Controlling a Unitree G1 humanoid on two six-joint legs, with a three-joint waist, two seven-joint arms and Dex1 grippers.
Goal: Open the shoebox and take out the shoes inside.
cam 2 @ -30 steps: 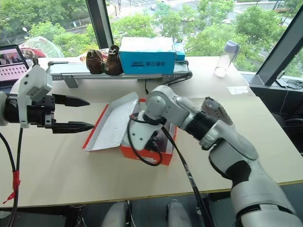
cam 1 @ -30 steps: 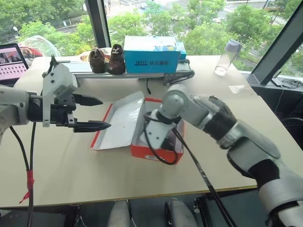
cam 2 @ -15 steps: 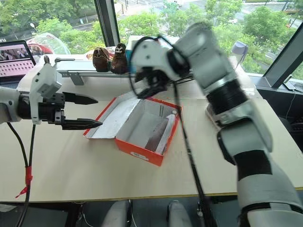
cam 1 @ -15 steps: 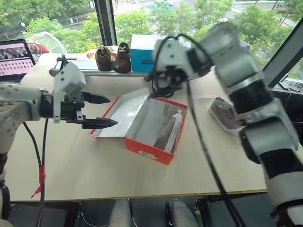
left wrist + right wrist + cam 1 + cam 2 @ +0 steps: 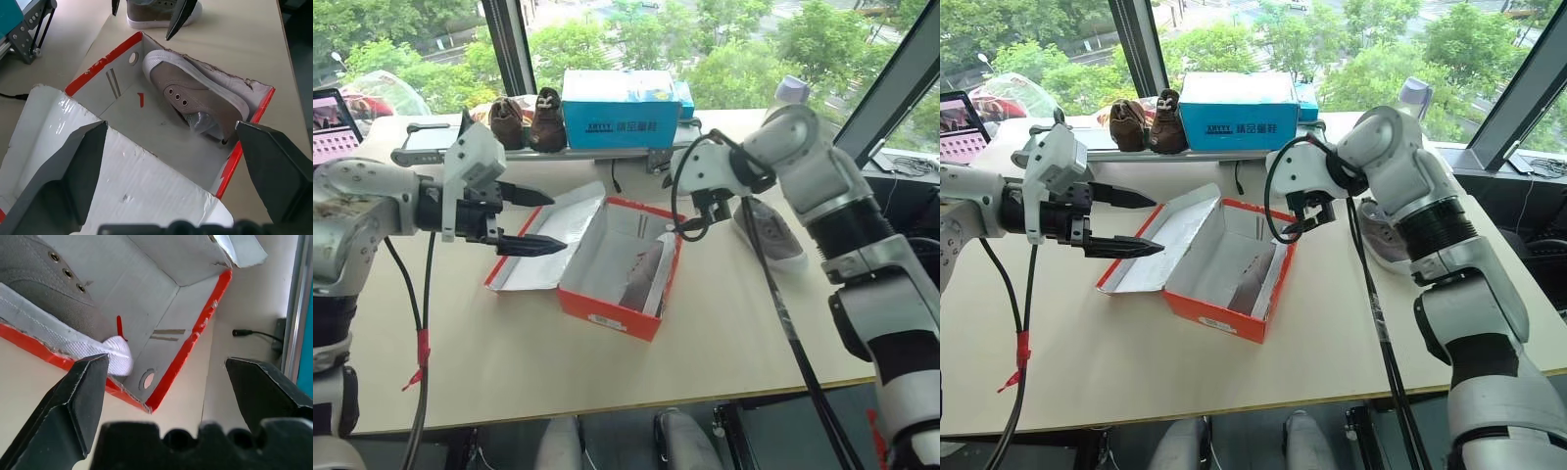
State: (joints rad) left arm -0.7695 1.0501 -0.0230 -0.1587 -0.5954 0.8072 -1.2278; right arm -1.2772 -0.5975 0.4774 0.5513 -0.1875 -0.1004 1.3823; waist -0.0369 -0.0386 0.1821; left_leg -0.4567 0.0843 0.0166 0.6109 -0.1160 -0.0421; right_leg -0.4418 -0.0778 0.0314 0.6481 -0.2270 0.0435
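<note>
Red-orange cardboard, the shoebox [image 5: 619, 269] sits open on the table [image 5: 509, 343], its white lid folded back flat toward the left gripper [image 5: 524, 220], whose fingers are spread apart and empty just above that lid. One grey shoe [image 5: 195, 95] lies inside against the box wall. The other shoe [image 5: 771, 230] rests on the table just beside the box, near the right gripper [image 5: 702, 217], also spread wide and holding nothing.

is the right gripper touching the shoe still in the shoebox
Apart. In the right wrist view the open right gripper hangs clear above the shoe lying in the shoebox.
</note>
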